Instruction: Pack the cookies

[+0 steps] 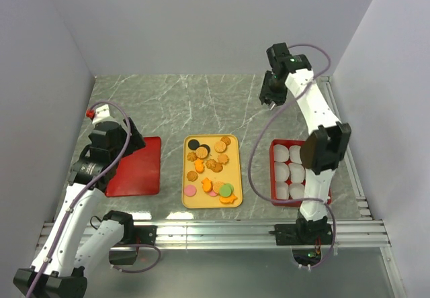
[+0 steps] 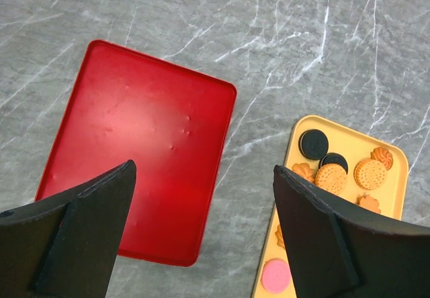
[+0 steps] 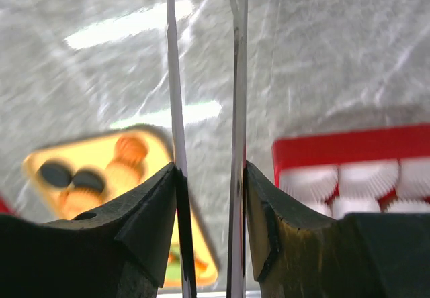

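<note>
top external: cookies (image 1: 211, 167) lie flat; left gripper (image 2: 201, 231) wide open, empty; right gripper (image 3: 208, 197) narrowly parted.

Text: none can be read
Labels: none on the trays, cups or cookies
Brands: none legible on the arms
Numbers and signs: none

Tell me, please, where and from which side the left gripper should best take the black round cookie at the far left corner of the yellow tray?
Probably from straight above, pinching the black round cookie across its edges. It lies flat on the yellow tray, so no side offers a face to grip. Its near side is crowded by other cookies; the far-left is freer. The left gripper is open.
</note>
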You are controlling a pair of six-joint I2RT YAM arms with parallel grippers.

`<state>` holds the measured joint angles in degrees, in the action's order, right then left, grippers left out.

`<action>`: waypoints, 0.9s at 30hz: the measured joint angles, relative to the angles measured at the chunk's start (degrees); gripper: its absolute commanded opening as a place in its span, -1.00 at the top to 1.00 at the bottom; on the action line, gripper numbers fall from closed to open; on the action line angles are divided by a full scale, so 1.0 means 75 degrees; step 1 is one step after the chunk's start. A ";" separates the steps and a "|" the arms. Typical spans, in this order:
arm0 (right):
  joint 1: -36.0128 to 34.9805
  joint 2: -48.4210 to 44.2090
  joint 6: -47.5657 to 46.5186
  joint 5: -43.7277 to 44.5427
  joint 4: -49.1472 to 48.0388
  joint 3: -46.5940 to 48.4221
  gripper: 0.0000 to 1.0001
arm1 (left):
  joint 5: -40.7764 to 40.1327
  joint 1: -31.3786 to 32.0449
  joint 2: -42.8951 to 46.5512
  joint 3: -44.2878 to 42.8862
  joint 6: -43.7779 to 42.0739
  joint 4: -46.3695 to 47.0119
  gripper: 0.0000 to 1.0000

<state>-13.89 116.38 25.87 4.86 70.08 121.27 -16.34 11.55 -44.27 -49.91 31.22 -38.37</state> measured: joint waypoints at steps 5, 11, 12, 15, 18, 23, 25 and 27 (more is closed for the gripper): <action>-0.0149 -0.0903 0.0003 -0.0006 0.0160 -0.0353 0.05 | 0.0000 0.0017 0.0093 0.0003 0.0003 0.0000 -0.78; -0.0236 -0.0953 -0.0029 -0.0082 0.0568 -0.0388 0.08 | 0.0000 0.0064 0.0105 0.0003 0.0003 0.0000 -0.77; -0.0262 -0.0968 -0.0035 -0.0111 0.0638 -0.0388 0.08 | 0.0000 0.0070 0.0111 0.0006 0.0003 0.0000 -0.77; -0.0443 -0.1035 -0.0090 -0.0195 0.0781 -0.0399 0.08 | -0.0003 0.0073 0.0143 0.0006 0.0003 0.0000 -0.77; -0.0801 -0.1361 -0.0149 -0.0312 0.0793 -0.0699 0.04 | -0.0003 0.0073 0.0166 0.0006 0.0003 0.0000 -0.76; -0.1594 -0.2241 -0.0169 -0.0463 0.0871 -0.1559 -0.05 | -0.0003 0.0073 0.0172 0.0006 0.0006 0.0000 -0.76; -0.1993 -0.2544 -0.0160 -0.0501 0.0903 -0.1845 -0.08 | -0.0003 0.0073 0.0178 0.0006 0.0006 0.0000 -0.76; -0.2326 -0.2719 -0.0125 -0.0527 0.0953 -0.2002 -0.11 | -0.0006 0.0073 0.0184 0.0006 0.0009 0.0000 -0.75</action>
<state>-31.33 95.98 24.93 0.91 77.23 106.26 -16.38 12.10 -42.89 -49.87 31.29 -38.37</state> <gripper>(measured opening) 0.540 0.881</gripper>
